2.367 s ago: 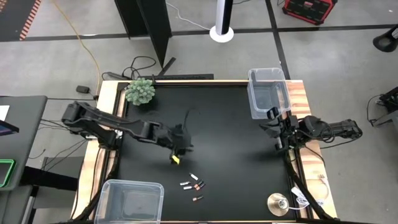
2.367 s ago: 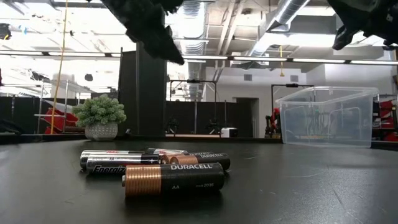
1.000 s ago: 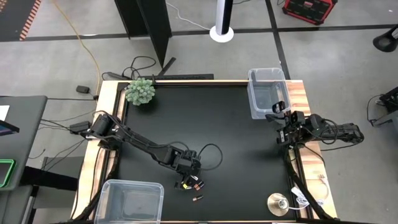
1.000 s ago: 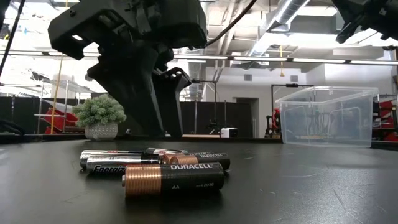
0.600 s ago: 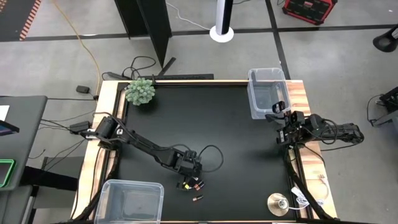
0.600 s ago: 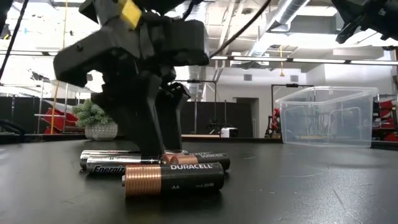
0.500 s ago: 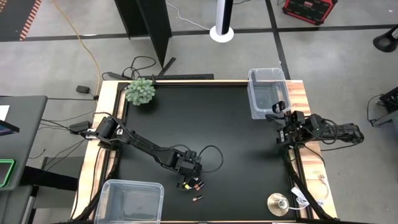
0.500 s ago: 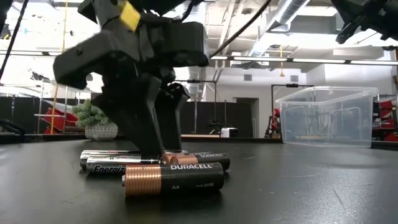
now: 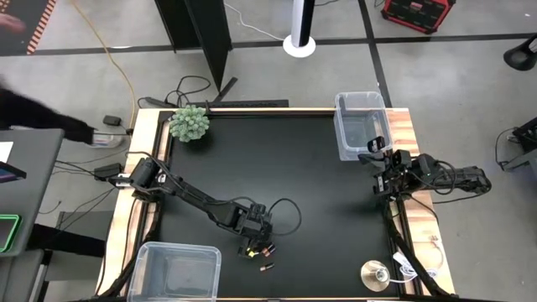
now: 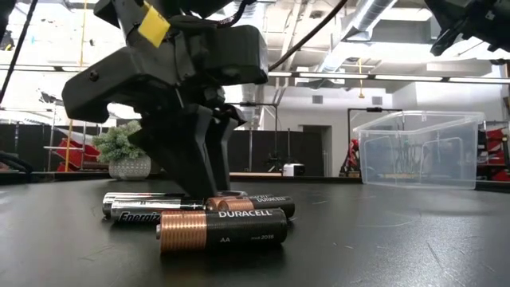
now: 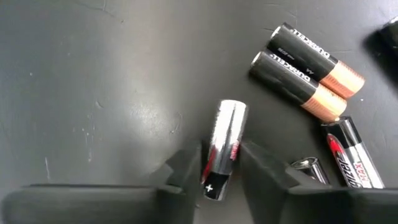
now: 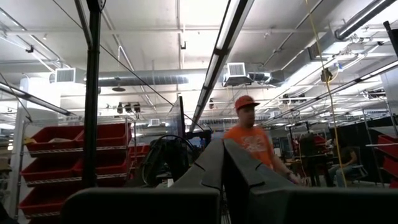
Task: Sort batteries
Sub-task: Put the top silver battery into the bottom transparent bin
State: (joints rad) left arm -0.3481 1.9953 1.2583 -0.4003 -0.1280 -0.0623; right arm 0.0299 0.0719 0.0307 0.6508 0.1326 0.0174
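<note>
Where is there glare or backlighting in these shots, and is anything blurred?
Left wrist view: a bright glare streak runs along the silver battery between the left claw's fingers. Low view: bright ceiling lights silhouette the left claw. High view: a dark smear blurs at the left edge.

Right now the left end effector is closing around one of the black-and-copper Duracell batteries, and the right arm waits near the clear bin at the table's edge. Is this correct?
Not quite. The left end effector has its fingers on either side of a silver battery, not a Duracell; the left wrist view shows this. The two Duracell batteries lie apart, untouched. The rest is right: the right end effector waits beside the clear bin.
</note>
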